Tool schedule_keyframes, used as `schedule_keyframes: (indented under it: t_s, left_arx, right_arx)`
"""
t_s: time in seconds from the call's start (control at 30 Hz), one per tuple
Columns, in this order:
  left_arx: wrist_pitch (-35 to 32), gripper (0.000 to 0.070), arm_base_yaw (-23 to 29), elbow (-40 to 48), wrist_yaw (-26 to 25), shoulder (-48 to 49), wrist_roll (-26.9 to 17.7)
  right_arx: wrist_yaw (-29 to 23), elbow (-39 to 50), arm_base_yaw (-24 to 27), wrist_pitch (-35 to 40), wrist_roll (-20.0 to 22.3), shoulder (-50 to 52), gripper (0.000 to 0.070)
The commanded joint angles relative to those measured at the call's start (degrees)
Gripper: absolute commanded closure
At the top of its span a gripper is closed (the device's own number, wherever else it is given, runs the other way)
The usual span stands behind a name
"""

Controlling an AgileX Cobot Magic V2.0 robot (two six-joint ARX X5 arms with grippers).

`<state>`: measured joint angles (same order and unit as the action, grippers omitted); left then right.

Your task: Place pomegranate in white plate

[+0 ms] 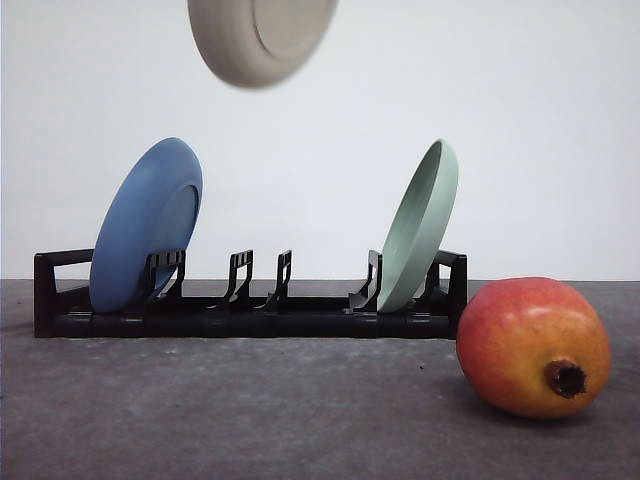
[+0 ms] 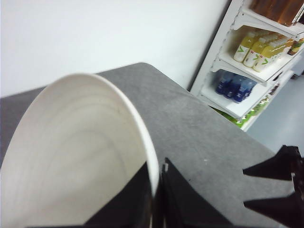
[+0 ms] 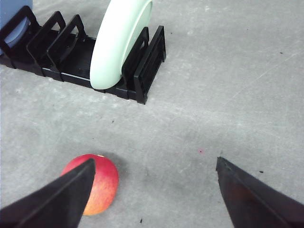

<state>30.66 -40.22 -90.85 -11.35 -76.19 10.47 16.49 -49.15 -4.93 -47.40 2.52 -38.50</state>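
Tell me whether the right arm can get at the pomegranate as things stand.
Probably yes. The right gripper hangs above the table with its jaws open wide, and the pomegranate lies on bare table beside one jaw, apart from the black rack. Nothing stands between them.

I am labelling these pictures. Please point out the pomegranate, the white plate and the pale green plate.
pomegranate [image 1: 525,340]: front view, on its red-orange skin, above the calyx.
white plate [image 2: 71,156]: left wrist view, on its inner face.
pale green plate [image 1: 420,225]: front view, on its back, standing in the rack.
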Motion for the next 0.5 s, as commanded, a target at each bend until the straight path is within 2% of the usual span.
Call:
schedule_keyframes:
  t_s: [0.0,0.13,0.23,0.33,0.47]
  left_arx:
    - [2.44,0.0696,-1.86,-1.47,3.89,0.31,-3.62]
    - [11.97,0.0695,-6.69,-1.45,13.39,2.73,-8.30]
    - [17.74,0.0695,-10.31,-1.15,18.16,3.30,-9.58]
    - [21.20,0.0695,-13.55,0.50,22.90,3.43,-10.26]
    - [22.01,0.0695,-17.08,5.64,25.69,3.43,-10.27]
  right_arx:
    - [0.17,-1.14,-0.24,0.20,-0.77,-0.35,0.0184]
    - [0.17,-1.14,-0.24,0.22,-0.77,-0.35,0.0184]
    - [0.17,-1.14,-0.24,0.26,-0.77,-0.35,0.0184]
    - [0.16,-1.14,-0.24,0.26,-0.77,-0.35,0.0184]
    - [0.16,-1.14,-0.24,0.26,-0.77,-0.35,0.0184]
